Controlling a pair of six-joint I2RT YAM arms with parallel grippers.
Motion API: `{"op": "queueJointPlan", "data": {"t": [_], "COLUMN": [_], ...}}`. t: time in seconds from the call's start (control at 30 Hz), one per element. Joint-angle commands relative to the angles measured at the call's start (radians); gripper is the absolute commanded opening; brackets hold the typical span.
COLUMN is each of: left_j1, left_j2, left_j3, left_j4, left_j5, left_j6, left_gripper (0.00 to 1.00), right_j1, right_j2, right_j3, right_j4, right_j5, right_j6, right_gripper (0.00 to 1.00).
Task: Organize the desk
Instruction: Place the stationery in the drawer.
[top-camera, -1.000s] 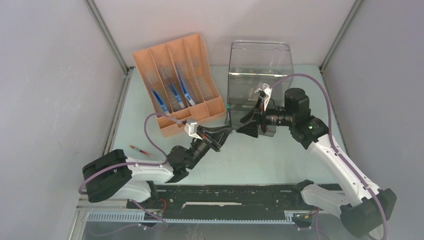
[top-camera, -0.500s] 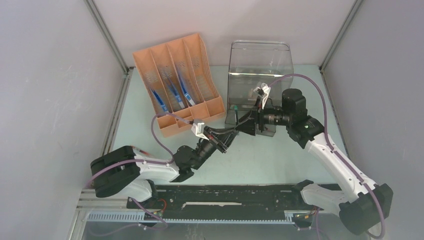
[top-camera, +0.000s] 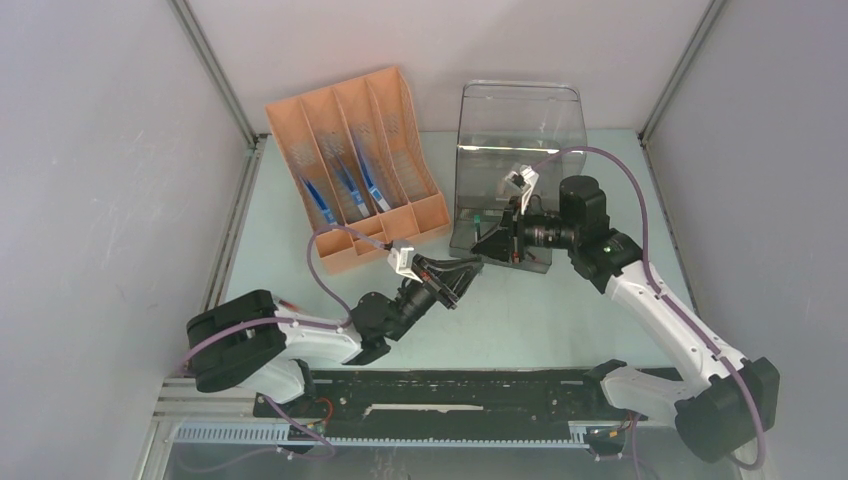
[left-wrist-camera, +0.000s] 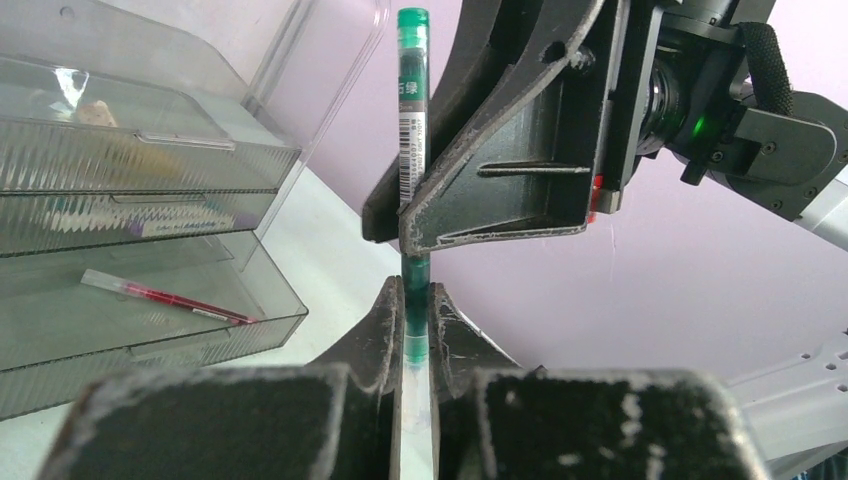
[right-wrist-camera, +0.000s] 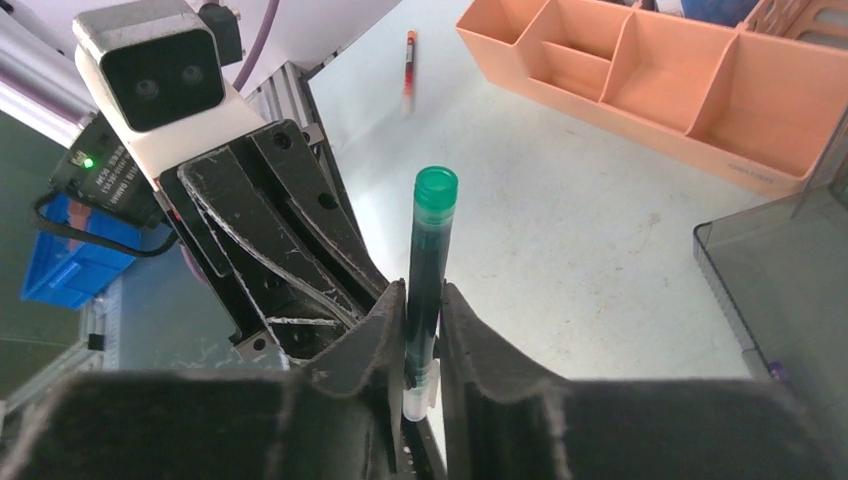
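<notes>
The desk (top-camera: 560, 310) lies under both arms; above its middle, near the clear drawers (top-camera: 515, 125) at its back edge, a green pen (left-wrist-camera: 411, 100) is clamped by the left gripper (left-wrist-camera: 413, 295) and pinched by the right gripper (right-wrist-camera: 423, 295). The left should be released only once the right's hold is firm.

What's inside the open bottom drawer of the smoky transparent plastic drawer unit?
One slim red pen lies flat in that drawer. The drawer's rear, beneath the ribbed drawers above, is covered.
</notes>
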Motion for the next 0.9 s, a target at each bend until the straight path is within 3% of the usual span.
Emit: {"op": "queueJointPlan", "data": {"t": [0.0, 0.13, 0.33, 0.5, 0.87], "left_j1": [-0.007, -0.007, -0.007, -0.007, -0.004], "left_j2": [0.003, 0.001, -0.015, -0.038, -0.154], "left_j3": [0.03, 0.024, -0.001, -0.038, -0.16], "left_j4": [0.044, 0.044, 0.044, 0.044, 0.014], "left_j5": [-0.002, -0.006, -0.011, -0.02, -0.053], "left_j6": [-0.003, -0.006, -0.007, 0.022, 0.135], "left_gripper": [0.04, 0.21, 0.59, 0.79, 0.99], "right_j1": [-0.004, -0.004, -0.004, -0.004, -0.004], "right_j2": [0.008, 0.008, -0.003, -0.01, -0.034], "right_j3": [0.0, 0.002, 0.001, 0.002, 0.002], "right_j4": [0.031, 0.025, 0.013, -0.005, -0.111], "right_j5": [-0.005, -0.006, 0.012, 0.017, 0.022], "right_j6": [0.01, -0.002, -0.035, -0.088, -0.332], "right_gripper": [0.18, 0.04, 0.0, 0.0, 0.0]}}
